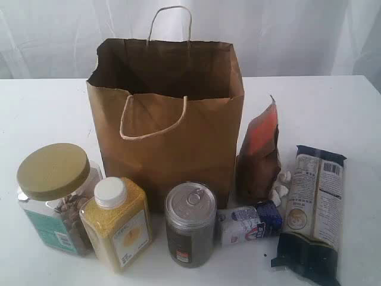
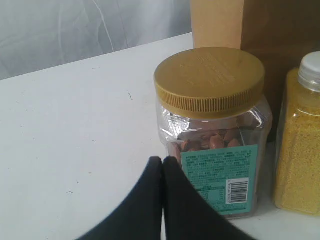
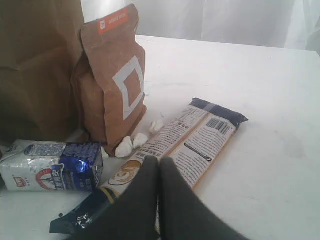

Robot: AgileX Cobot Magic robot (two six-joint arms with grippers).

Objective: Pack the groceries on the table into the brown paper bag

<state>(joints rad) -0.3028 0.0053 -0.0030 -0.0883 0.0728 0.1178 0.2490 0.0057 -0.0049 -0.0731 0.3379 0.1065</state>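
Left wrist view shows the left tool [image 2: 162, 162] with its two dark fingers pressed together and holding nothing, well short of the clear jar with olive-gold lid [image 2: 215, 130]. Just beside the jar stands the yellow-grain bottle with white cap [image 2: 299, 145], and behind both rises the brown paper bag [image 2: 230, 22]. The right tool [image 3: 159, 161] is likewise closed tight and empty, short of the near end of the long dark-ended pasta packet [image 3: 200, 132], which lies flat on the desk [image 3: 260, 90]. Near that end the small white-blue packet [image 3: 47, 167] lies on its side. A few white crumbs [image 3: 131, 144] sit at the foot of the upright brown-orange pouch [image 3: 112, 75], which stands close by the bag's side. In the exterior view the bag stands open and upright mid-desk, with one handle folded down its front. All six groceries are outside it. Most form a row along the desk's camera-side edge: jar, bottle, dark pull-tab can [image 1: 190, 225], small packet, then the pasta packet toward the right corner.
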